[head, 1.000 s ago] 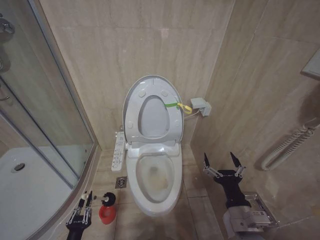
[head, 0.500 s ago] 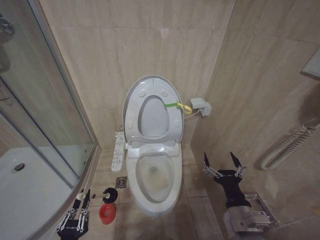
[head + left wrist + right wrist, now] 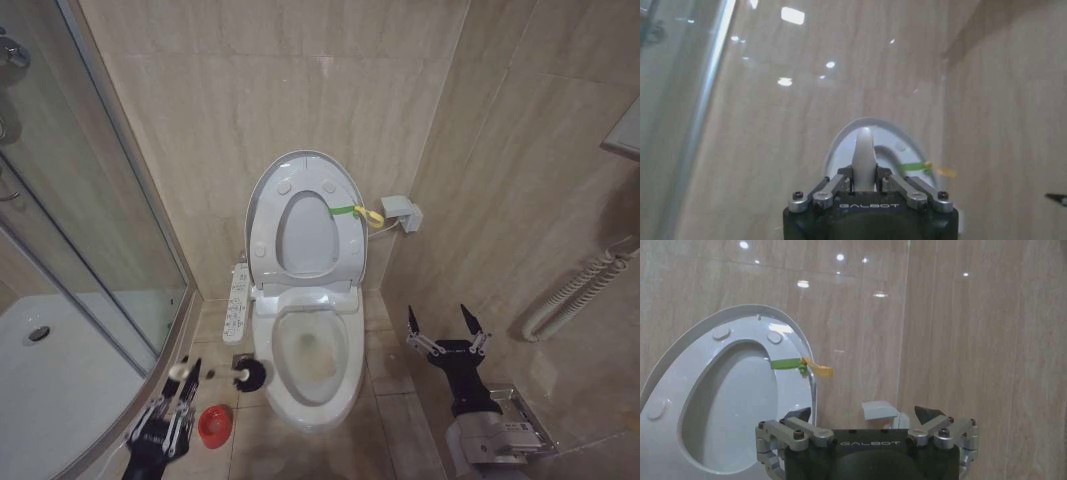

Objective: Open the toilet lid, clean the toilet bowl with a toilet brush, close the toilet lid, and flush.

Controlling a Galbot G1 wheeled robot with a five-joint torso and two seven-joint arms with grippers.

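1. The toilet lid (image 3: 300,190) already stands raised against the back wall in the upper middle of the head view, with the ring seat (image 3: 305,238) up against it and a yellow-green loop (image 3: 358,213) at its right edge. Opening looks done.

2. Scrubbing, closing and flushing seem left: the toilet bowl (image 3: 308,355), at lower centre, lies open with yellowish-brown staining inside.

3. The left gripper (image 3: 180,385), at the lower left of the head view, has its fingers clamped on the thin white handle of the toilet brush (image 3: 250,375). The dark bristle head hangs just beside the bowl's left rim, not yet inside it.

4. The left wrist view shows the handle (image 3: 864,155) pinched between the fingers.

5. The red cup holder (image 3: 212,425) sits on the floor at lower left; the brush is out of it.

6. The right gripper (image 3: 447,325) waits at the lower right of the head view, fingers spread wide and holding nothing.
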